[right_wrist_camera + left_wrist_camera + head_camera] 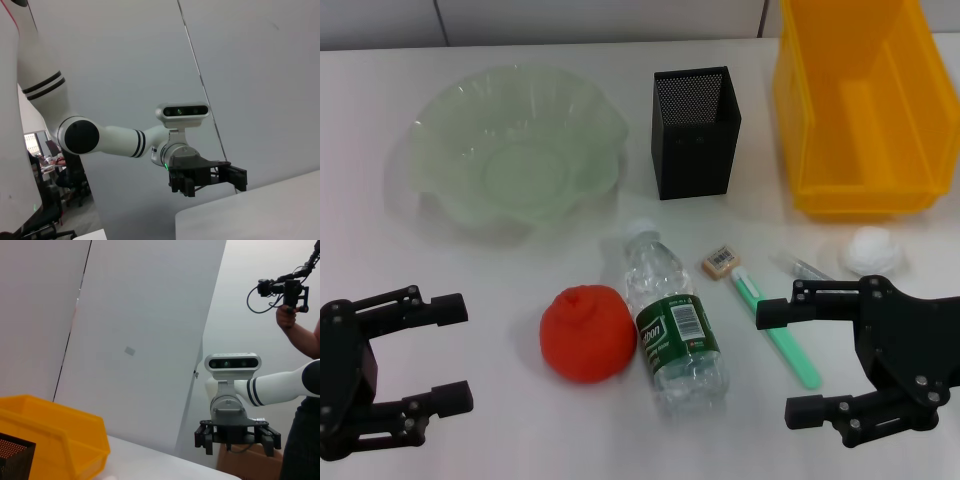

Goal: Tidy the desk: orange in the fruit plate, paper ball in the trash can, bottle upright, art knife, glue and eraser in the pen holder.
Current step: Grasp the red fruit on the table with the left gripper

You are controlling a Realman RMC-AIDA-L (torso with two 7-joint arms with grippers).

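Observation:
The red-orange orange [587,333] lies on the white desk beside the bottle [673,325], which lies on its side with its cap pointing away from me. The tan eraser [722,262], a green art knife [776,332], a clear glue stick [802,266] and the white paper ball [872,250] lie to the right of the bottle. The pale green fruit plate [440,115], black mesh pen holder [695,135] and yellow trash can [860,195] stand at the back. My left gripper [467,354] is open and empty at the near left. My right gripper [775,364] is open, well above the knife's near end.
The left wrist view shows the trash can [60,440], a corner of the pen holder [15,460] and my right gripper [237,437] across the desk. The right wrist view shows my left gripper [207,176]. A person holding a camera rig [282,290] stands behind.

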